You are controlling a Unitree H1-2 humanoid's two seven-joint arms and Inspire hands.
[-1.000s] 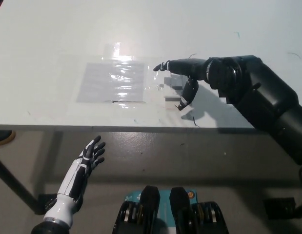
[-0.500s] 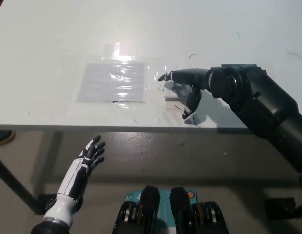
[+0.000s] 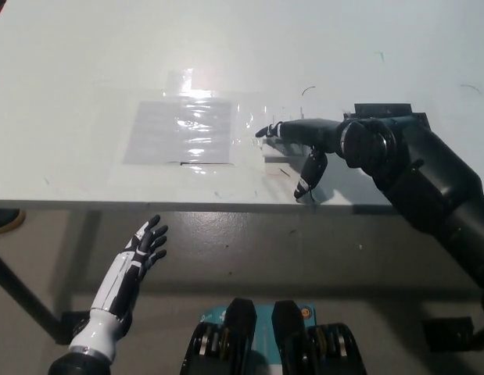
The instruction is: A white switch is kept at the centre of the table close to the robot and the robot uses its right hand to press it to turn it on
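The white switch lies on the white table near its front edge, mostly covered by my black right hand. That hand is over the switch with fingers spread. One finger stretches left past it and another hangs down toward the table edge. I cannot tell whether the hand touches the switch. It holds nothing. My white left hand rests below the table's front edge at the lower left, fingers apart and empty.
A glossy taped sheet lies flat on the table, left of the switch. The table's front edge runs across the picture, with grey floor below it. A dark round object sits at the far left.
My right hand and forearm have slid to the right and a little toward the table's front edge. The left hand has stayed where it was.
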